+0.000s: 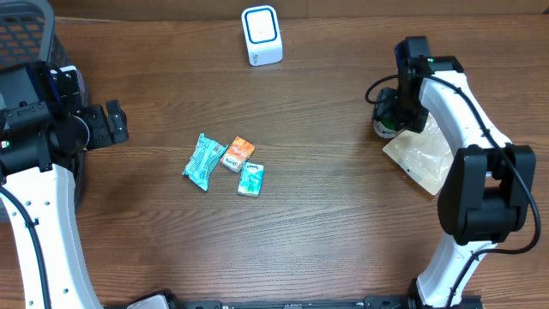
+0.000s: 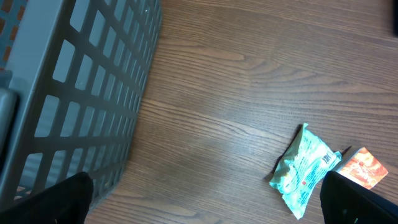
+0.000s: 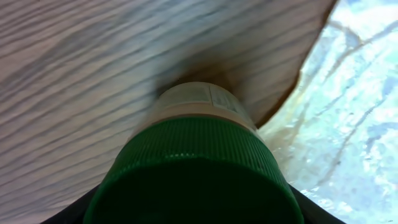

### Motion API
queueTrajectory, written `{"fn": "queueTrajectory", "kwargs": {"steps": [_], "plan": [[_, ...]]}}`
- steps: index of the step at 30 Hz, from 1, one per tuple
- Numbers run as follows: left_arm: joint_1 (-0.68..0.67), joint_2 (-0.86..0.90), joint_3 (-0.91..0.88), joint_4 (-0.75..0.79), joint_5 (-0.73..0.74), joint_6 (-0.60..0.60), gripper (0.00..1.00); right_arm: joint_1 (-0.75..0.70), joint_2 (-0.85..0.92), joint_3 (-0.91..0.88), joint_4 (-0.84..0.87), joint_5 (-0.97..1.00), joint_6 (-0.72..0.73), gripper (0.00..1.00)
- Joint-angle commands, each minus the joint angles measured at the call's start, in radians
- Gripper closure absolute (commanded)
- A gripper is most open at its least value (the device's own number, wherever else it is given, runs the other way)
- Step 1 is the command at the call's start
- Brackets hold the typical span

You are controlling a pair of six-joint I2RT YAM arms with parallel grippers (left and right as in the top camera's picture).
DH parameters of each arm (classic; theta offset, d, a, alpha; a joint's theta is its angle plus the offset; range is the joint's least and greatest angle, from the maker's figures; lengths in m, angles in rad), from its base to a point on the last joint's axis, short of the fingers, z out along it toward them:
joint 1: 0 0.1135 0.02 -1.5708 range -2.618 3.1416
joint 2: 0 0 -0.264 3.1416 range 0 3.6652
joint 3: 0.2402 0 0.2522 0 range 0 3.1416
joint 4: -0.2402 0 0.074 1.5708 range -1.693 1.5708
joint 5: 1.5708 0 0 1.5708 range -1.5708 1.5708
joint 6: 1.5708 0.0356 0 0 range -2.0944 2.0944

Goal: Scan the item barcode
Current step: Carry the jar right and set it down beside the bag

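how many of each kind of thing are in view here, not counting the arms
packets: 3 (large teal packet, orange packet, small teal packet)
white scanner: 1
green-capped bottle: 1
clear plastic bag: 1
grey basket: 1
total: 7

The brown wood-grain surface (image 1: 343, 197) is streaked and smooth, with a low sheen. At the left of the left wrist view, the grey plastic lattice basket (image 2: 74, 93) looks matt and moulded. The teal crinkled film packet (image 2: 305, 169) is wrinkled and faintly shiny; the orange printed packet (image 2: 362, 168) beside it is glossier. The white boxy plastic scanner (image 1: 262, 34), top centre, looks smooth and glossy. The white plastic bottle (image 3: 199, 99) is smooth, its green plastic cap (image 3: 193, 174) finely ribbed and matt. The clear crumpled plastic bag (image 3: 348, 112) glints at the right.
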Motion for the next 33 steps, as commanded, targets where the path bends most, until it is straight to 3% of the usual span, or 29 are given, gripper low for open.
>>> {"fn": "queueTrajectory", "kwargs": {"steps": [1,3,6,14,21,28,33], "plan": [[-0.006,0.003,0.006,0.003,0.008,0.011,0.0,-0.038,-0.014,0.003,0.013,0.019,-0.005,0.34],[-0.006,0.003,0.006,0.003,0.008,0.011,0.0,-0.05,-0.014,0.003,0.013,0.004,-0.006,0.16],[-0.006,0.003,0.006,0.003,0.008,0.011,0.0,-0.053,-0.014,0.007,0.001,-0.014,-0.011,0.0],[-0.006,0.003,0.006,0.003,0.008,0.011,0.01,-0.049,-0.033,0.192,-0.165,-0.033,-0.034,0.0],[-0.006,0.003,0.006,0.003,0.008,0.011,0.01,0.008,-0.064,0.428,-0.339,-0.224,-0.086,0.0],[-0.006,0.003,0.006,0.003,0.008,0.011,0.0,0.138,-0.063,0.368,-0.32,-0.417,-0.084,0.0],[-0.006,0.003,0.006,0.003,0.008,0.011,0.0,0.268,-0.063,0.243,-0.241,-0.435,-0.047,0.11]]}}
